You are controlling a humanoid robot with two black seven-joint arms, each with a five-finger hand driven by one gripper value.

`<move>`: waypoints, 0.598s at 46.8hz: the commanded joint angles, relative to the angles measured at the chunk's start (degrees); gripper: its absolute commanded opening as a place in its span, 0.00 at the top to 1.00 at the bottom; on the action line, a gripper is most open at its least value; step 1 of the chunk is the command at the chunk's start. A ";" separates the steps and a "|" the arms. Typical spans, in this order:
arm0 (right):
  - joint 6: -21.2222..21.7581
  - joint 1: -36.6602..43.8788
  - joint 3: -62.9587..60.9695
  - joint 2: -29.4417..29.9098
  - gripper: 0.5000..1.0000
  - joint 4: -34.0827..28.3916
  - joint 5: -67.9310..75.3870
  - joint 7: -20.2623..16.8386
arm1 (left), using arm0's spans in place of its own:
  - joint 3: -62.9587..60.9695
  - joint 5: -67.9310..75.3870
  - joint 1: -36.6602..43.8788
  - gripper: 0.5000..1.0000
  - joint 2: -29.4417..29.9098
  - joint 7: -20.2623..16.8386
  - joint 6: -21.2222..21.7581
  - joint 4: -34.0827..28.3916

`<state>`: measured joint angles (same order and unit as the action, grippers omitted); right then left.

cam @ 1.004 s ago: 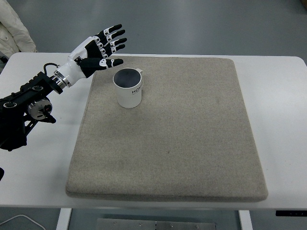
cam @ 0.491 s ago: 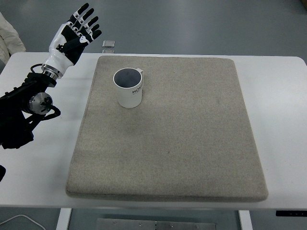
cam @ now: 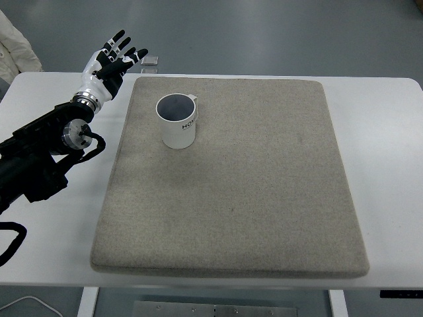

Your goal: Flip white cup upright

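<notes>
Cup (cam: 178, 121) upright on mat (cam: 264, 191), one each

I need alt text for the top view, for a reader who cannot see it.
A white cup stands upright, mouth up, near the far left of a beige mat on a white table. The robot's left hand, fingers spread and empty, is raised left of the mat, apart from the cup.
</notes>
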<state>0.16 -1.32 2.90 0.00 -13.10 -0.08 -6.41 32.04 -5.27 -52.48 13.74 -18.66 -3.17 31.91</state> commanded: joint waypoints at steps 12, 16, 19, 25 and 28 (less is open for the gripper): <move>-0.07 0.01 -0.35 0.00 0.14 0.09 0.34 0.08 | 0.21 -9.40 -0.34 0.02 -0.91 3.28 1.50 -0.27; -0.07 0.01 -0.35 0.00 0.14 0.09 0.34 0.08 | 0.30 -9.58 -0.34 0.02 -1.09 3.28 1.06 -0.18; -0.07 0.01 -0.35 0.00 0.14 0.09 0.34 0.08 | 0.48 -9.67 -0.34 0.02 -1.70 3.37 0.71 -0.36; -0.07 0.01 -0.35 0.00 0.14 0.09 0.34 0.08 | 3.46 -10.29 -0.17 0.02 -2.05 4.34 -0.78 -0.97; -0.07 0.01 -0.35 0.00 0.14 0.09 0.34 0.08 | 3.82 -10.29 -0.16 0.02 -2.93 4.78 -0.96 -1.85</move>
<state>0.01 -1.32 2.54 0.00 -12.99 0.27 -6.32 35.40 -15.58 -52.70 11.64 -14.35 -3.86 30.95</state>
